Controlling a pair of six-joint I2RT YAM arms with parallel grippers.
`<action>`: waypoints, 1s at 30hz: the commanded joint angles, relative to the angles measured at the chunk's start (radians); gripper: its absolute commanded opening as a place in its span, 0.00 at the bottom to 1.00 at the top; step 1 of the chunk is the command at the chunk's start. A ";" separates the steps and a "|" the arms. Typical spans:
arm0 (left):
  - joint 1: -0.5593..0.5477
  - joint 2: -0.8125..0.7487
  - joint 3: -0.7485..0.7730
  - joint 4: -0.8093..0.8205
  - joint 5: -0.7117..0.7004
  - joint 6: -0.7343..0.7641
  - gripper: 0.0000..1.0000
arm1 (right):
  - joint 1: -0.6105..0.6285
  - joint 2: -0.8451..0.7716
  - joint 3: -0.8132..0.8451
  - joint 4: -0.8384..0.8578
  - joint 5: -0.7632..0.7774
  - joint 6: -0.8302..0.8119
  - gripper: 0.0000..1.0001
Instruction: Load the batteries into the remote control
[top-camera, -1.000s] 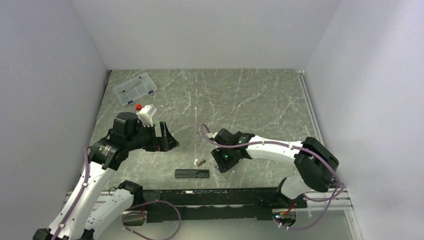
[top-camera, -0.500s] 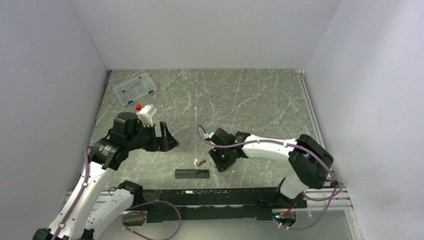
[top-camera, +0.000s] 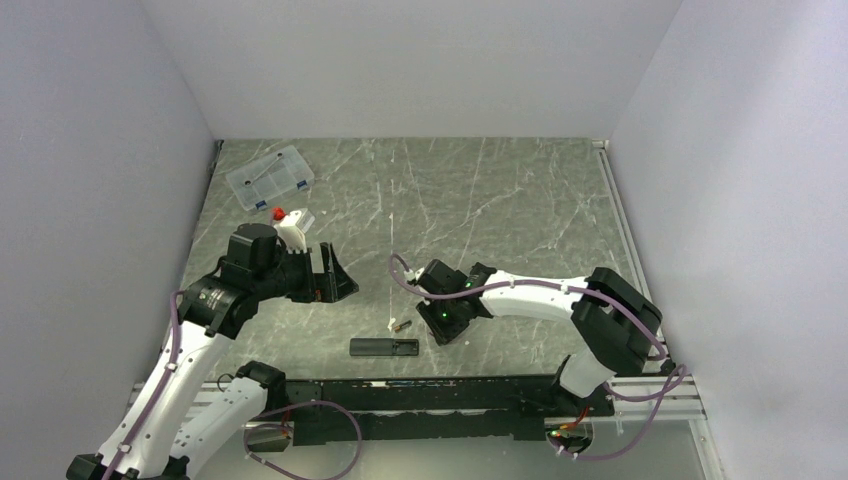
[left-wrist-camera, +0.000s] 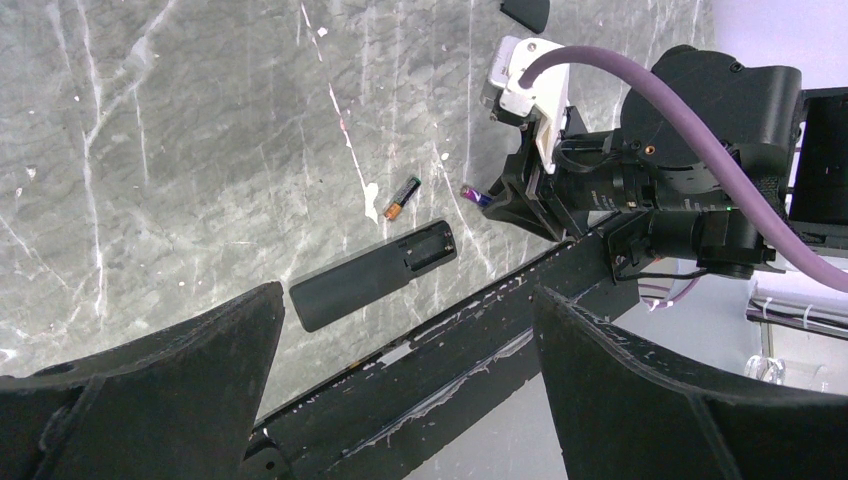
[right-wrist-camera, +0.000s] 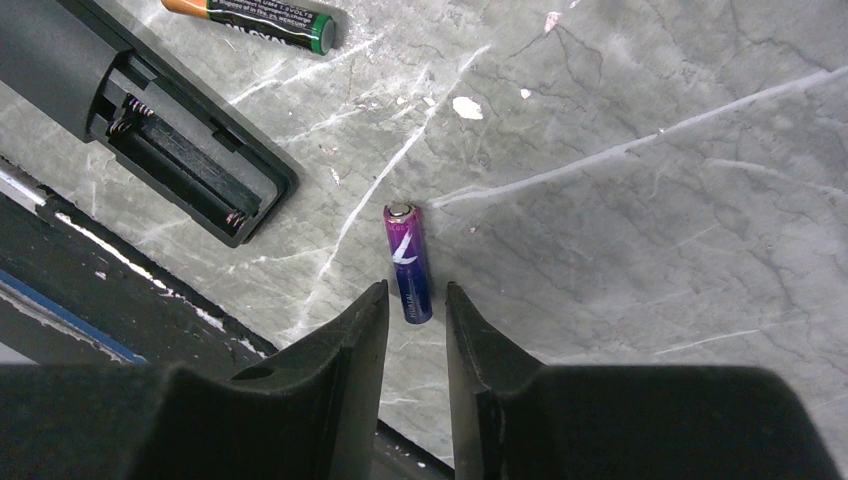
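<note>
Straddling the near end of the purple battery (right-wrist-camera: 407, 255), the right gripper (right-wrist-camera: 414, 300) has its jaws narrowly apart, not clamped; this battery lies on the table (right-wrist-camera: 650, 200) right of the remote control (right-wrist-camera: 150, 125); the green-and-orange battery (right-wrist-camera: 265, 18) lies just beyond it; the left gripper (left-wrist-camera: 405, 300) gapes wide, empty.

We see grey-green marbled surface (top-camera: 520, 190), pale veins running across. Plain white walls (top-camera: 400, 60) box it in at left, back, right. We note metal rail (top-camera: 620, 215) along surface's right edge. Light soft, even.
</note>
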 joint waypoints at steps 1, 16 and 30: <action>0.004 -0.002 -0.008 0.030 0.011 0.009 0.99 | 0.014 0.015 0.029 0.003 0.033 -0.015 0.27; 0.004 -0.021 -0.002 0.005 -0.009 -0.055 0.99 | 0.051 0.019 0.020 -0.021 0.095 -0.015 0.03; 0.004 -0.084 -0.094 -0.100 -0.092 -0.297 0.99 | 0.053 -0.080 0.021 -0.023 0.099 -0.054 0.00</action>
